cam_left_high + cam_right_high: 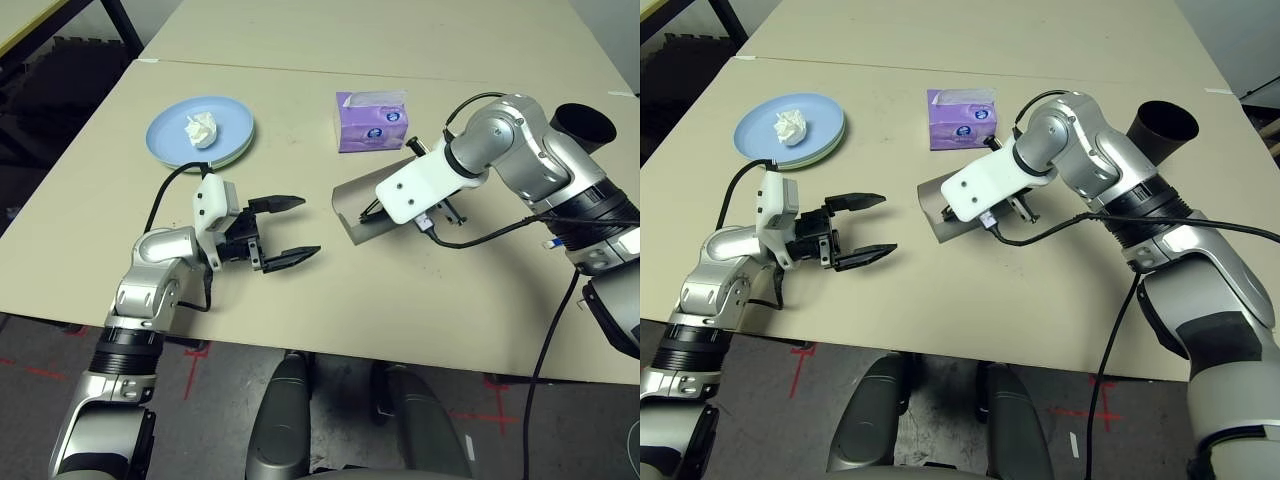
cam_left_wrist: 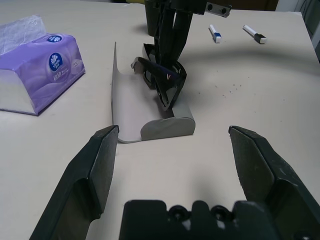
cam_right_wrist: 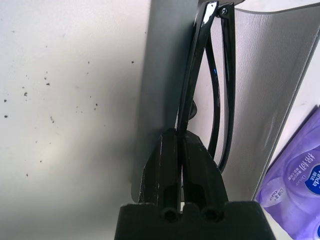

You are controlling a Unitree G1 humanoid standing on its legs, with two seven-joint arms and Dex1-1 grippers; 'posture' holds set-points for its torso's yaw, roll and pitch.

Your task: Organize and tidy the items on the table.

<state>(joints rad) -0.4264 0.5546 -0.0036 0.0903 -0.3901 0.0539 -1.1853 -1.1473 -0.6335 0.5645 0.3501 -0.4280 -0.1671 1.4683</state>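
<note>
Black sunglasses [image 2: 162, 80]: clamped by the front frame between the right hand's [image 3: 178, 137] closed fingers, hanging into the open grey glasses case [image 2: 150, 120], near the middle of the surface [image 1: 420, 300]; contact with the case lining appears likely but is unclear. Left hand [image 1: 285, 230]: fingers wide apart, empty, pointing at the case. Crumpled white tissue wad [image 1: 201, 128]: on pale blue plate [image 1: 170, 135] stacked on green plate [image 1: 830, 146], toward the far left corner. Purple tissue pack [image 1: 372, 120]: beyond the case.
</note>
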